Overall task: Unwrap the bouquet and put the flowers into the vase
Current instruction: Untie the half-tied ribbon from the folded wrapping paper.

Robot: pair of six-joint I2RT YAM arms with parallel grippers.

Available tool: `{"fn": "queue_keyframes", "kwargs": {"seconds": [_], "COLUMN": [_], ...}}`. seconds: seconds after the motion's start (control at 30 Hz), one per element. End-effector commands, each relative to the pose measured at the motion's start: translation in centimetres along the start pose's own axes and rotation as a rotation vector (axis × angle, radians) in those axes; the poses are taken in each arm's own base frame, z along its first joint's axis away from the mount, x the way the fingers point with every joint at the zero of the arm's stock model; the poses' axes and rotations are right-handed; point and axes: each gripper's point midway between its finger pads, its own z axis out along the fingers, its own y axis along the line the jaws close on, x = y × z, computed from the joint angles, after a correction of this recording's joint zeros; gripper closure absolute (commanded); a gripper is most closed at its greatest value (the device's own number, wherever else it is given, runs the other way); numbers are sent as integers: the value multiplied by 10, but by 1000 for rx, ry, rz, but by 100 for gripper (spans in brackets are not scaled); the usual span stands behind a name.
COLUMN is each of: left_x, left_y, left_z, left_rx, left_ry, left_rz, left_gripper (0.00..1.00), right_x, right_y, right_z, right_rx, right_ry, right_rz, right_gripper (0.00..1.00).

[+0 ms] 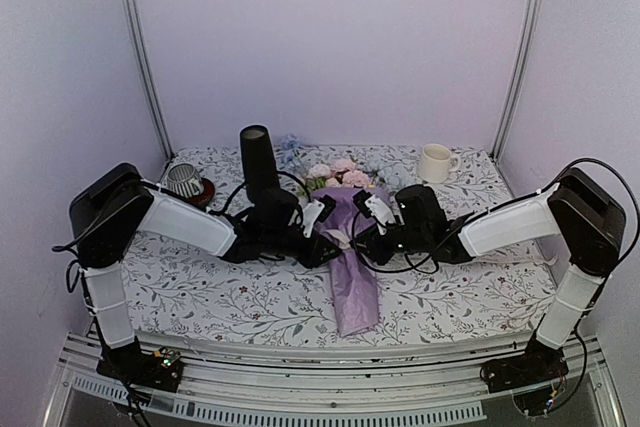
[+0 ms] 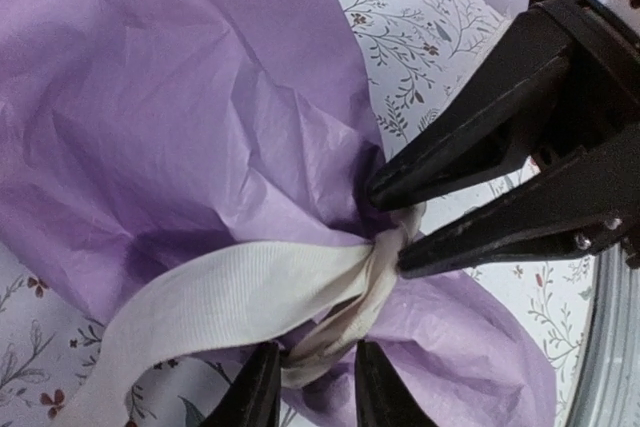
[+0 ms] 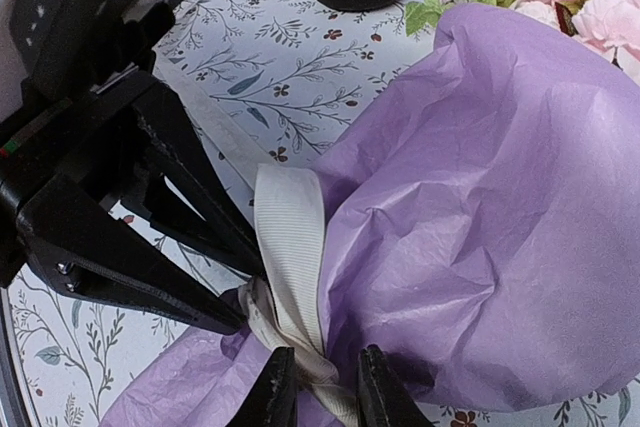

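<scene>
The bouquet [image 1: 352,257] is lying on the table [image 1: 200,297] between both arms, flowers [image 1: 340,172] pointing away, while the left pincer [image 2: 315,387] and right pincer [image 3: 328,387] are straddling its ribbon knot [image 2: 385,247] from opposite sides, jaws apart, and I cannot tell whether either is pinching it.

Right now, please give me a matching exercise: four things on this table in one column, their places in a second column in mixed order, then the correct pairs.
Things
1. black vase
2. white mug
3. cream ribbon
4. striped grey cup

Places
A. back right of the table
B. tied around the lilac wrapping paper
C. back left, beside a red object
D. standing just left of the pink roses

Pairs: 1-D, 2-A, 3-B, 4-C
</scene>
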Motion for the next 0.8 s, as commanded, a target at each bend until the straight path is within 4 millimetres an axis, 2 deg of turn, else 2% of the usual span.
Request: {"fn": "queue_keyframes", "kwargs": {"seconds": [0.0, 0.13, 0.23, 0.43, 0.63, 0.77], "left_x": [-8, -3, -8, -5, -2, 2], "left_y": [9, 20, 21, 23, 24, 28], "left_z": [8, 6, -4, -8, -11, -12], "left_rx": [-30, -84, -100, -104, -115, -132], "left_ry": [-3, 5, -27, -23, -18, 0], "left_rz": [-1, -17, -15, -32, -39, -42], "left_gripper": [76, 91, 100, 100, 100, 100], "right_x": [0, -3, -6, -6, -15, -8], "right_y": [1, -1, -5, -19, -42, -52], "right_z": [5, 0, -4, -9, -33, -31], "right_rx": [-7, 9, 39, 123, 277, 312], "right_ry": [19, 2, -13, -21, -101, -77], "right_rz": [1, 3, 5, 18, 42, 67], "right_gripper": [80, 86, 90, 97, 96, 95]}}
